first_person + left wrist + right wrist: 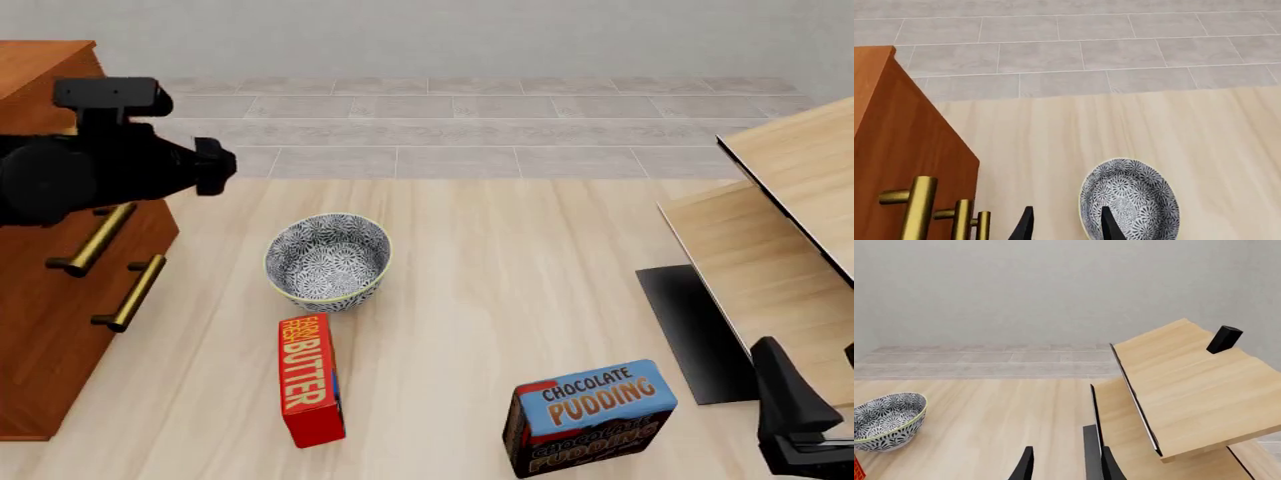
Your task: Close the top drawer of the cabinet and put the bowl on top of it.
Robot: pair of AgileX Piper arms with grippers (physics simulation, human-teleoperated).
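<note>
From my remote station, the pale wood table [534, 260] fills the front view, with the reddish-brown cabinet [40, 330] standing at its left edge. My left arm hangs in front of the cabinet's upper part, hiding the top drawer there, so I cannot tell whether it is shut; two brass bar handles [94, 240] show on the fronts below the arm. At the right, a light-wood stand of slanted panels [787, 210] rises from the table. The bowl [328, 262], white with a dense blue-grey floral pattern and a yellowish rim, sits upright on the table, near the cabinet but apart from it. Toward me stands a blue box lettered "CHOCOLATE PUDDING" [590, 417], and just beside the bowl lies a red box reading "BUTTER" [308, 379] in yellow. My left gripper [1064, 226] is spread and empty, its fingertips framing the bowl's left rim in the wrist view. My right gripper [1066, 465] is likewise spread, holding nothing, low at the table's right.
</note>
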